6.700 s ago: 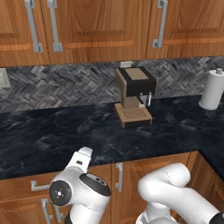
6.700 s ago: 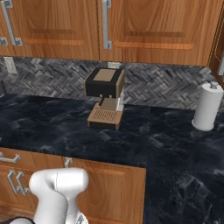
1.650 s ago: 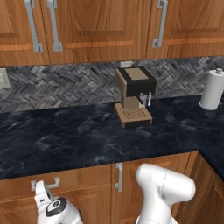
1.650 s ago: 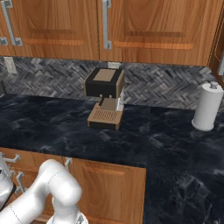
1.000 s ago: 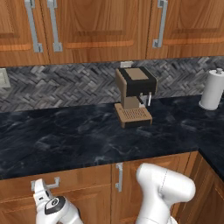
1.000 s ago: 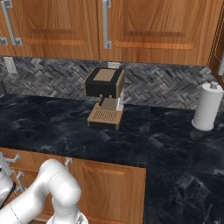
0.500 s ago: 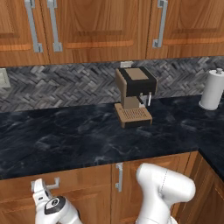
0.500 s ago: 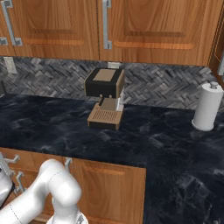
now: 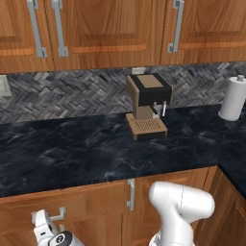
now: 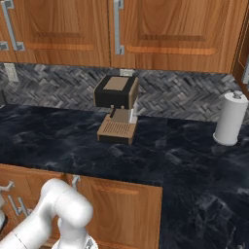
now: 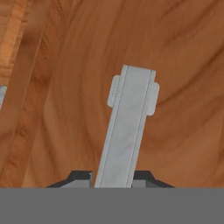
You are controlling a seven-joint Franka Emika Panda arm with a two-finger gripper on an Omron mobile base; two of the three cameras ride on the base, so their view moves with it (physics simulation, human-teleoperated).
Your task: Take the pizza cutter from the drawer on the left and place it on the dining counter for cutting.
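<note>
In the hand view the gripper (image 11: 113,180) is up against the drawer (image 11: 175,65), its two dark fingertips (image 11: 78,178) flanking the silver handle (image 11: 129,127); whether they clamp it cannot be told. The drawer looks slightly open. Above, the counter (image 9: 72,153) carries a coffee machine (image 9: 148,104) and paper towels (image 9: 234,98).

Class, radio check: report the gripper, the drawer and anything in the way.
Gripper at the brown wooden drawer front, dark fingers either side of its silver bar handle; grip unconfirmed. Drawer appears slightly open. Nothing in the way.
</note>
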